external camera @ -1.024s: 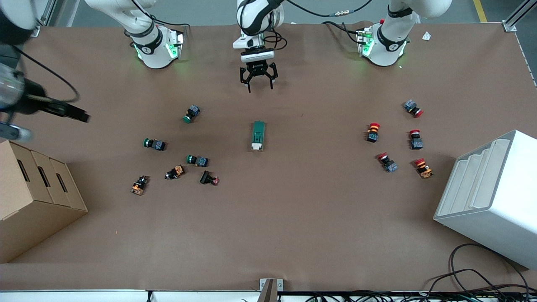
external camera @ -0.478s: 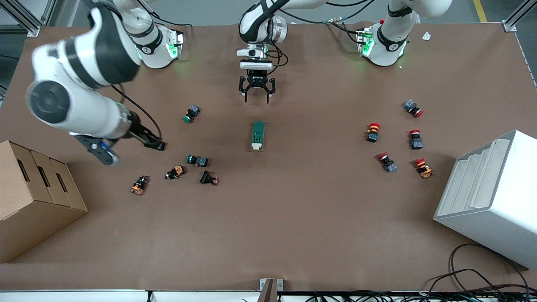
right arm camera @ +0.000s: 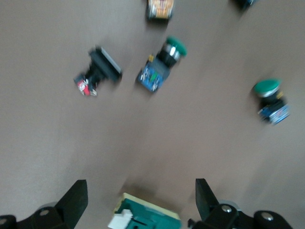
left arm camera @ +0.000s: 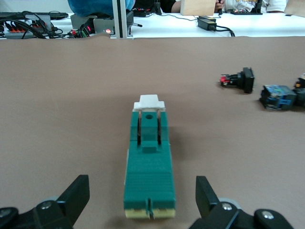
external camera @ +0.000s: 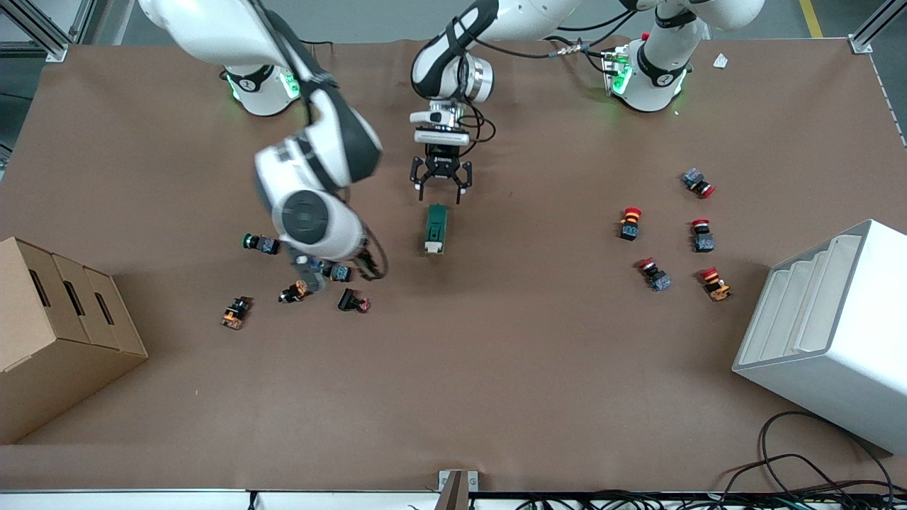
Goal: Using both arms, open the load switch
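The load switch (external camera: 436, 228) lies flat mid-table, a dark-green block whose white lever end is nearer the front camera. My left gripper (external camera: 440, 195) hangs open just over its other end; in the left wrist view the switch (left arm camera: 148, 162) lies between the spread fingers, untouched. My right arm's wrist (external camera: 308, 219) is over the green push-buttons, beside the switch toward the right arm's end of the table, and it hides its own gripper there. In the right wrist view the right gripper (right arm camera: 140, 188) is open, with the switch's white-lever end (right arm camera: 147, 220) low between its fingers.
Green-capped push-buttons (external camera: 261, 244) (external camera: 339, 272), a black one (external camera: 353, 302) and orange ones (external camera: 296, 290) lie around the right arm. Several red-capped buttons (external camera: 630, 222) lie toward the left arm's end. A cardboard box (external camera: 57, 333) and a white bin (external camera: 829, 333) stand at the table's ends.
The right arm has swung in from the table's edge to over the green push-buttons near the switch. The left gripper has moved down toward the switch's far end, still open.
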### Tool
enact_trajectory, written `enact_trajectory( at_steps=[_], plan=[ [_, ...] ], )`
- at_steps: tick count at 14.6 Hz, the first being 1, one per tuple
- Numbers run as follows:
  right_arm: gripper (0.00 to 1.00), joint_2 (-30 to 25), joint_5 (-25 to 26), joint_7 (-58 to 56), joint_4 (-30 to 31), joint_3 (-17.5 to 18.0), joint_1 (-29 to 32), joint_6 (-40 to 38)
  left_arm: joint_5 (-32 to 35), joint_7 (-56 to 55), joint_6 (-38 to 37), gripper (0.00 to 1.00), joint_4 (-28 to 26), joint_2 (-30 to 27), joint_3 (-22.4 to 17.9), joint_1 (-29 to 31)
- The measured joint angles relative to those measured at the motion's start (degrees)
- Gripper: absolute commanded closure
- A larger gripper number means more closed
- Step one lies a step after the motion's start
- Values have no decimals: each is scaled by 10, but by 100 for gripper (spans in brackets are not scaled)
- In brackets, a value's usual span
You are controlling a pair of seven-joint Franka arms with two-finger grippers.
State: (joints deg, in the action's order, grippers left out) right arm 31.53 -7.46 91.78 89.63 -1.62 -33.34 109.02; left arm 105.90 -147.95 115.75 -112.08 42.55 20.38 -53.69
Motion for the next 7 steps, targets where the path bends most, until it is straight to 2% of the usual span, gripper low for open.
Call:
enact_trajectory(
  at_steps=[4,7],
  plan=[
    [0,65,-36,76,-20,0,-37,50,8,-2,0,2,33,37,-5,-1],
    [0,88,-48,105,-38,0,-46,65,9,-2,-6,1,48,52,-5,-4]
  ],
)
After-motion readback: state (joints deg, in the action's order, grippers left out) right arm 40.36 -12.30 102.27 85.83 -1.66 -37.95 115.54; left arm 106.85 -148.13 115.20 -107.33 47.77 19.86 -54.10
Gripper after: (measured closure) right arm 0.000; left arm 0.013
